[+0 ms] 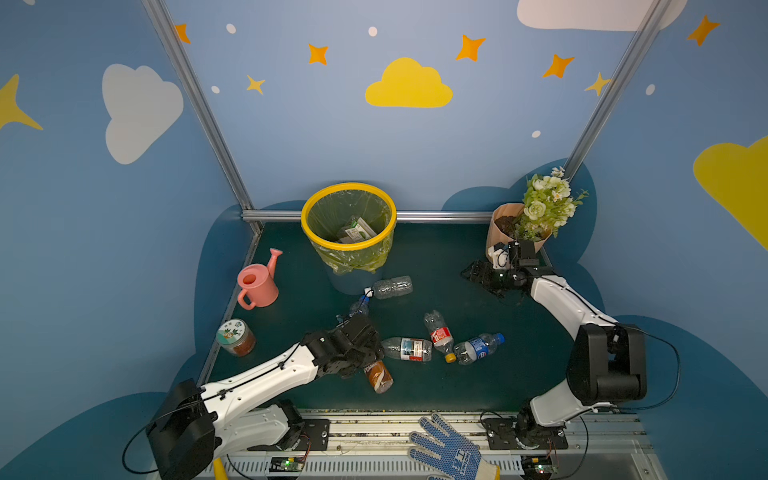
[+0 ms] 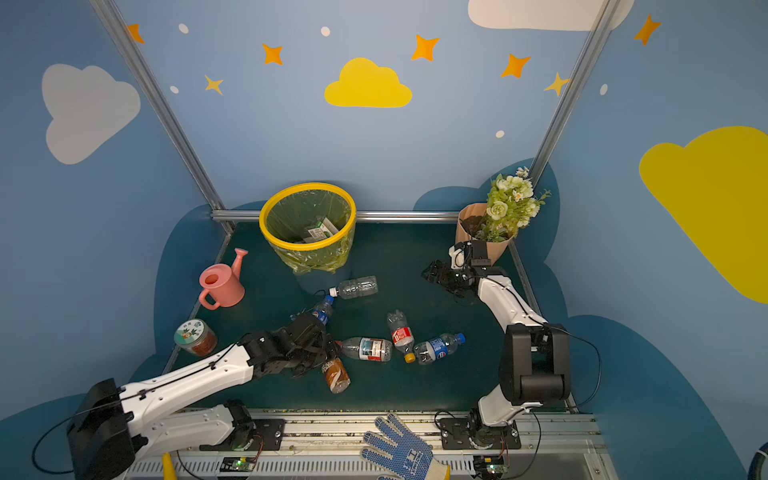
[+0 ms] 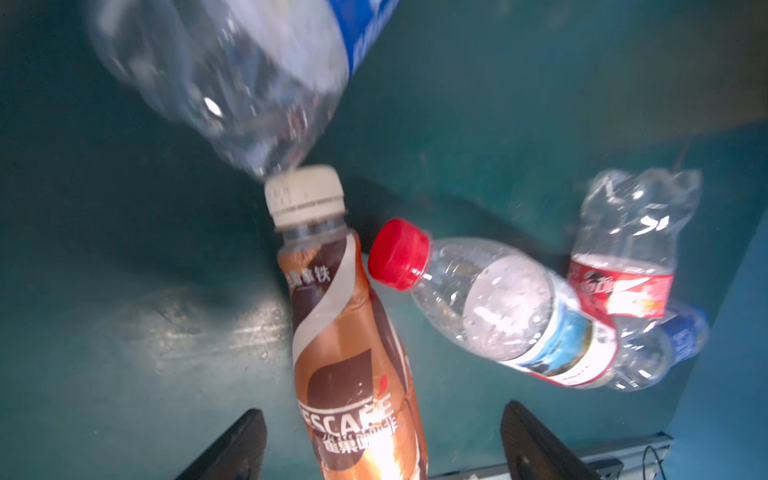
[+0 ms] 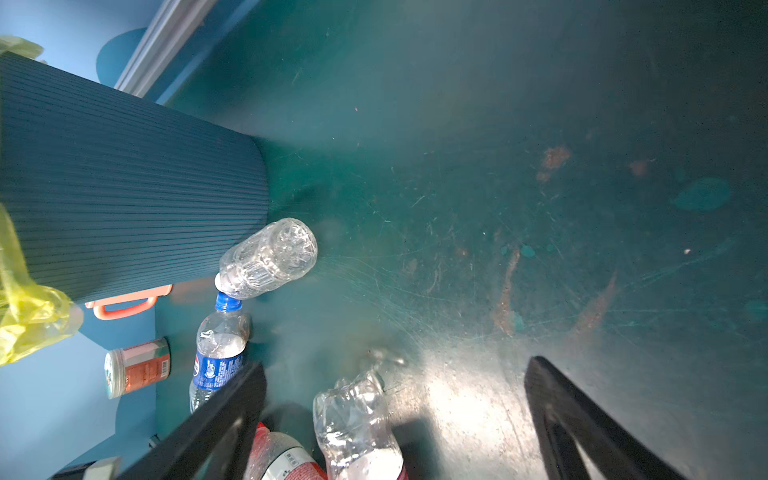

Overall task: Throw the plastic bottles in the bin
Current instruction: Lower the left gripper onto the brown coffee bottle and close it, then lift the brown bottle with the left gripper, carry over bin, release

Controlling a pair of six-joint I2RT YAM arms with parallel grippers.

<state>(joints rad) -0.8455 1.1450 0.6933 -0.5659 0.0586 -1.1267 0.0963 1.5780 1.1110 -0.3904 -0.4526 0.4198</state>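
Glove (image 1: 449, 451), blue-dotted, is noted at 6 o'clock, beyond the table (image 1: 478, 386) edge. The clock is laid on the table as seen in both top views.

Left gripper (image 3: 382, 411): jaws are seen apart in the left wrist view, straddling the brown bottle (image 1: 378, 376) with a gap on each side; no contact is made out. This bottle is laid flat at 7 o'clock.

Right gripper (image 4: 397, 362): jaws are spread wide, nothing is held between them. It is held over the table at 2 o'clock, just beside the pot (image 1: 500, 226).

Bin (image 1: 305, 224): upright at 11 o'clock; a green-and-white labelled item (image 1: 358, 230) is seen inside.

Bottles on the table, all lying flat:
- clear bottle (image 1: 390, 286), at the bin's foot; contact cannot be settled
- half-hidden bottle (image 1: 360, 305), blue cap, near centre
- red-cap bottle (image 1: 407, 349), crushed bottle (image 1: 439, 334) and blue-label bottle (image 1: 478, 348), clustered at 5 o'clock

Can (image 1: 255, 284) is logged at 9 o'clock, jar (image 1: 236, 337) at 8 o'clock.
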